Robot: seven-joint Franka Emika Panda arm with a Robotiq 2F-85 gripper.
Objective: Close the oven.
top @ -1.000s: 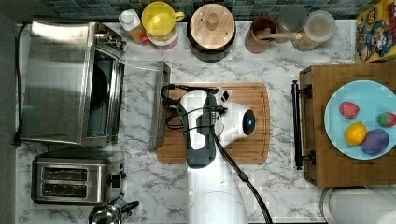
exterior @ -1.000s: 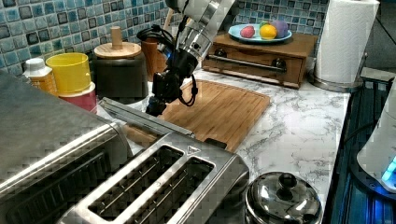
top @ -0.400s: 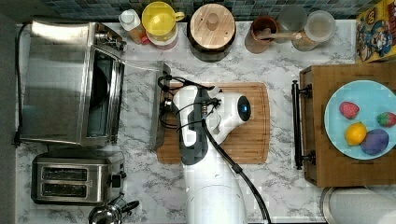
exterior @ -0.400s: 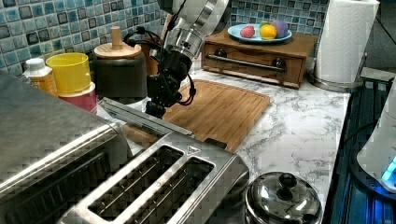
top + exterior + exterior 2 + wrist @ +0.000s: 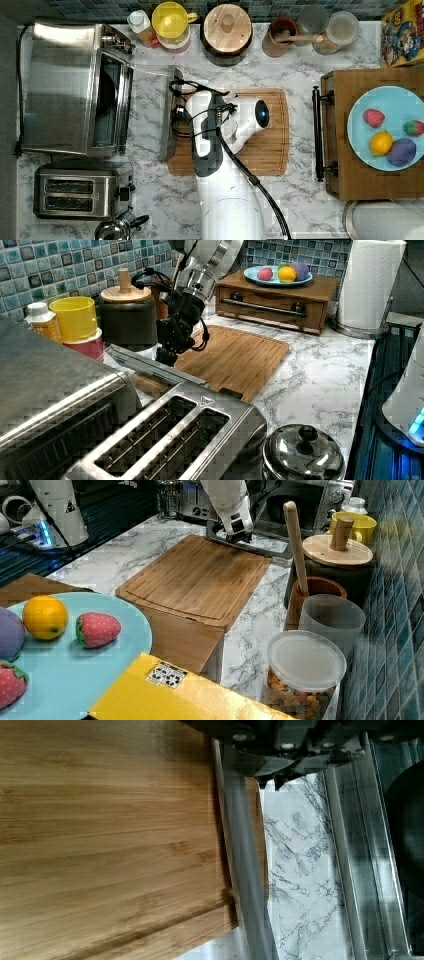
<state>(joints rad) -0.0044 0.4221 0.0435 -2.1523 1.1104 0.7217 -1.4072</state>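
You're at the contact step: the gripper (image 5: 165, 356) sits at the handle edge of the oven (image 5: 75, 90) door, which lies flat open beside the cutting board (image 5: 265, 132). The jaws are almost closed. Next, lift that edge toward the cavity beyond, over the marble counter (image 5: 145, 120).

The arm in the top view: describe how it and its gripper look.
The arm has a glossy white rounded shell with a dark grey band at a joint and a blue-lit round cap. Black cables loop along it to the wrist. The gripper is black, blocky and wrapped in black wires.
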